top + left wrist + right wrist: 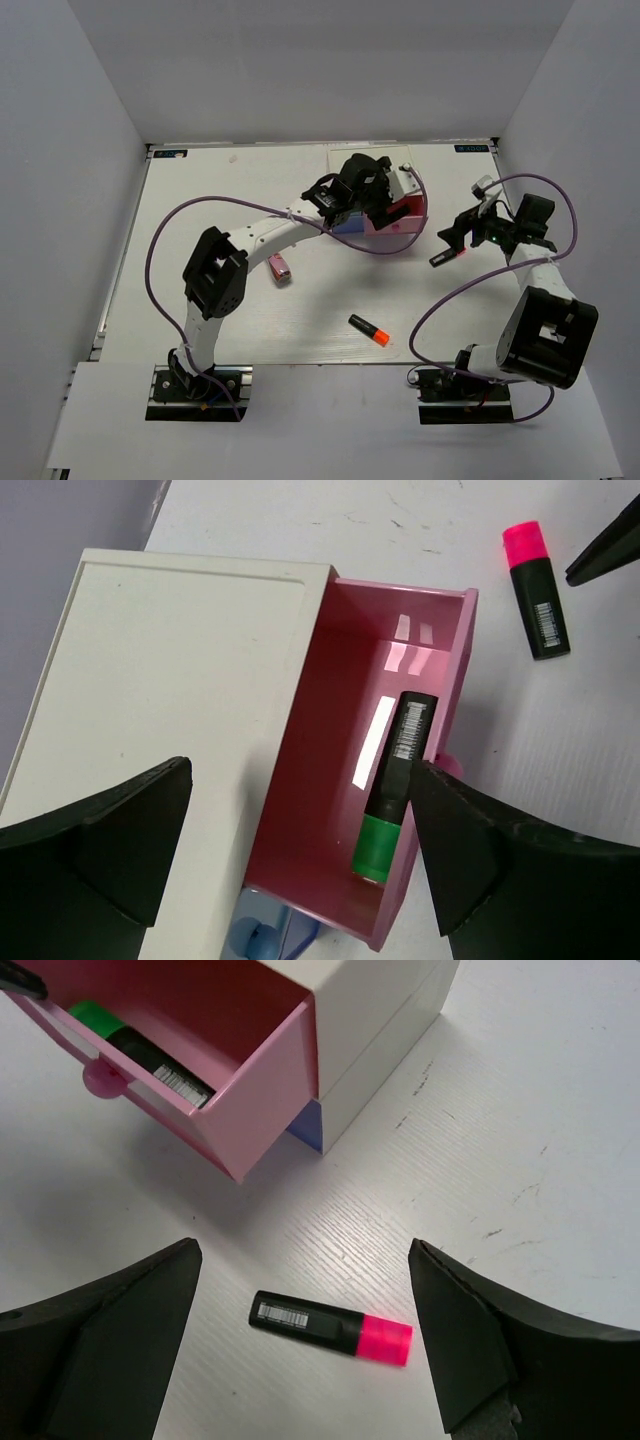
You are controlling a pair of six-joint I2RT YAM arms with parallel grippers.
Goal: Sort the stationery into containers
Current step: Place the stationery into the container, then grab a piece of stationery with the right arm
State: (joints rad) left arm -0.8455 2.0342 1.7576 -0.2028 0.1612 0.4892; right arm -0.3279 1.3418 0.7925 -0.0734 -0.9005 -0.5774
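The white drawer box (400,185) stands at the back middle with its pink drawer (340,730) pulled out. The green-capped highlighter (392,785) lies inside it and also shows in the right wrist view (140,1050). My left gripper (300,780) is open and empty above the drawer and the box top (170,680). The pink-capped highlighter (330,1325) lies flat on the table, right of the box. My right gripper (305,1255) is open well above it, one finger on each side. The orange-capped highlighter (370,331) lies near the front edge. The stubby pink item (279,269) lies left of centre. The grey-blue piece is out of view.
The blue-violet lower drawer (308,1125) is shut, its knob (255,940) under the pink drawer. Purple cables loop over the table from both arms. Grey walls close in the table on the left, back and right.
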